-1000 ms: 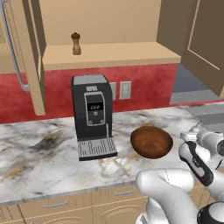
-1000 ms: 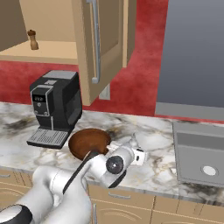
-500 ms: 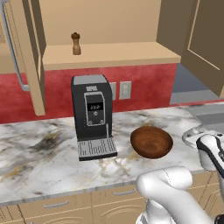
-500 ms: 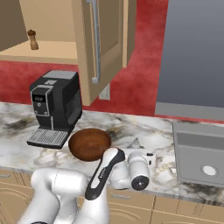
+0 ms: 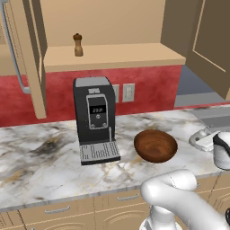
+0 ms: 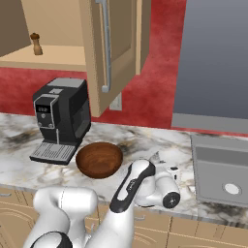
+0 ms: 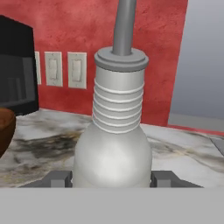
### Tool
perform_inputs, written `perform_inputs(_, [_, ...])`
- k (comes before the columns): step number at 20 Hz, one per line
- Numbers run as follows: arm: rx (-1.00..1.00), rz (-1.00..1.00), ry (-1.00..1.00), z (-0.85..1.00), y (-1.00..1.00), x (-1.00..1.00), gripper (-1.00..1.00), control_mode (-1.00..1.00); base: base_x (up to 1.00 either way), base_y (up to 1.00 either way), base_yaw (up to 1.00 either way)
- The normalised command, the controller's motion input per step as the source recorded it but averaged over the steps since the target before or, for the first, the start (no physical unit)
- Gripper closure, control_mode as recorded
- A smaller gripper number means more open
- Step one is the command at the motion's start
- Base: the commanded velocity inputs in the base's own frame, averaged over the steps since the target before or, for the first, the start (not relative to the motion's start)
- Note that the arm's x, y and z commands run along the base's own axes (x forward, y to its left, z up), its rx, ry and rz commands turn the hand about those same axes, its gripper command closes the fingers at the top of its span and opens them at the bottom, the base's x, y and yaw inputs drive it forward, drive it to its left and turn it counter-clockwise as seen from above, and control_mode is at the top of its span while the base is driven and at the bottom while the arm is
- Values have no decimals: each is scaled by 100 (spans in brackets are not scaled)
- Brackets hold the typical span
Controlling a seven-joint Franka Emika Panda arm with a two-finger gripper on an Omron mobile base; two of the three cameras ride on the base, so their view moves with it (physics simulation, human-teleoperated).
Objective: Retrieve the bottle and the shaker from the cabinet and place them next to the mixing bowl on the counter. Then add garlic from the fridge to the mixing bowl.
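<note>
My gripper is shut on the white-grey bottle, with a dark fingertip on each side of its rounded body. The hand holds it low over the marble counter, a little right of the reddish-brown mixing bowl. The bottle's thin neck pokes out beyond the hand. The mixing bowl sits in front of the coffee machine's right side. The brown shaker stands on the shelf of the open cabinet. The fridge and garlic are out of view.
A black coffee machine stands on the counter left of the bowl. An open cabinet door hangs above the counter. A grey sink lies at the right. Wall sockets sit on the red backsplash.
The hand has swung to the right along the counter with the bottle in it, away from the bowl. The bowl and the shaker have not moved.
</note>
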Motion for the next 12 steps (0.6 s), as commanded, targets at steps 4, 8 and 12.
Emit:
perform_inputs(4, [-14, 0, 1, -11, 43, 22, 100, -100, 0, 0, 0])
perform_inputs(8, [-16, 0, 4, -23, 33, 24, 100, -100, 0, 0, 0])
perform_inputs(12, [-7, 5, 5, -23, 0, 31, 100, -100, 0, 0, 0])
